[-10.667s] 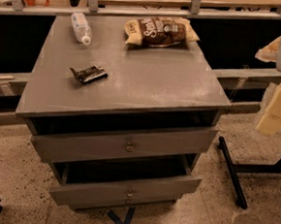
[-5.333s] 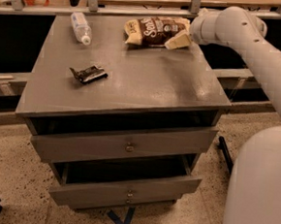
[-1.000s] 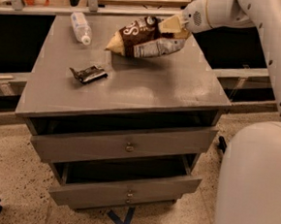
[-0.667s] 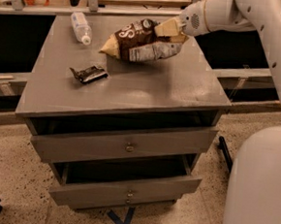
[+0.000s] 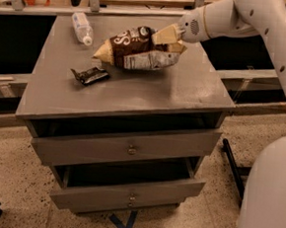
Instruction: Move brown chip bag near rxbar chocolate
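The brown chip bag, dark brown with tan ends and white lettering, hangs tilted a little above the grey cabinet top, its left end pointing down-left. My gripper is shut on the bag's right end, reaching in from the upper right. The rxbar chocolate, a small flat black wrapper, lies on the top just below and left of the bag's left tip, apart from it.
A clear plastic water bottle lies at the back left of the cabinet top. The cabinet has two drawers below, both pulled slightly open. A railing runs behind. My white body fills the lower right corner.
My gripper has carried the chip bag further left and slightly down toward the rxbar. The rxbar and the bottle have not moved.
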You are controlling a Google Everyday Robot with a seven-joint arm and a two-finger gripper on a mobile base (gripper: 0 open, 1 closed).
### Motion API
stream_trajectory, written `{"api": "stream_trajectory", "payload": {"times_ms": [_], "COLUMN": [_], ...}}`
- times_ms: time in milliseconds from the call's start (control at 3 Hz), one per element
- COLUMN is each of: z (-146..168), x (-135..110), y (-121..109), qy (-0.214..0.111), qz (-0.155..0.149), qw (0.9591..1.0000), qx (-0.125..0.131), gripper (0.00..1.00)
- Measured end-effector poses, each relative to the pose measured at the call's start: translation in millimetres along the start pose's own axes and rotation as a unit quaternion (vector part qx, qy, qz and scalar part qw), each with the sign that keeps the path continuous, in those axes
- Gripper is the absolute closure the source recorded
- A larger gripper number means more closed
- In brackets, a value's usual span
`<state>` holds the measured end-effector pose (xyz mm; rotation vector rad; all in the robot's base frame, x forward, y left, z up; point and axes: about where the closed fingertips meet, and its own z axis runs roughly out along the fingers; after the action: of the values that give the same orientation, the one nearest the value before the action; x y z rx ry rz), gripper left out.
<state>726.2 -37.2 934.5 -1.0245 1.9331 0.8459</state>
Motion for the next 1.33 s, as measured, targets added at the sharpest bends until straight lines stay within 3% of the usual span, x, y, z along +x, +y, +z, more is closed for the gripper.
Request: {"api": "stream_trajectory", "payload": {"times_ms": [333, 1333], "z": [3.2, 8.5], "x": [4.8, 1.4], "y": [8.7, 20.5], "qy": [0.012, 0.032], "qz": [0.009, 0.008], "qw": [0.9999, 0.9995], "qx": [-0.008, 0.001], "gripper": [0.67, 0.01]}}
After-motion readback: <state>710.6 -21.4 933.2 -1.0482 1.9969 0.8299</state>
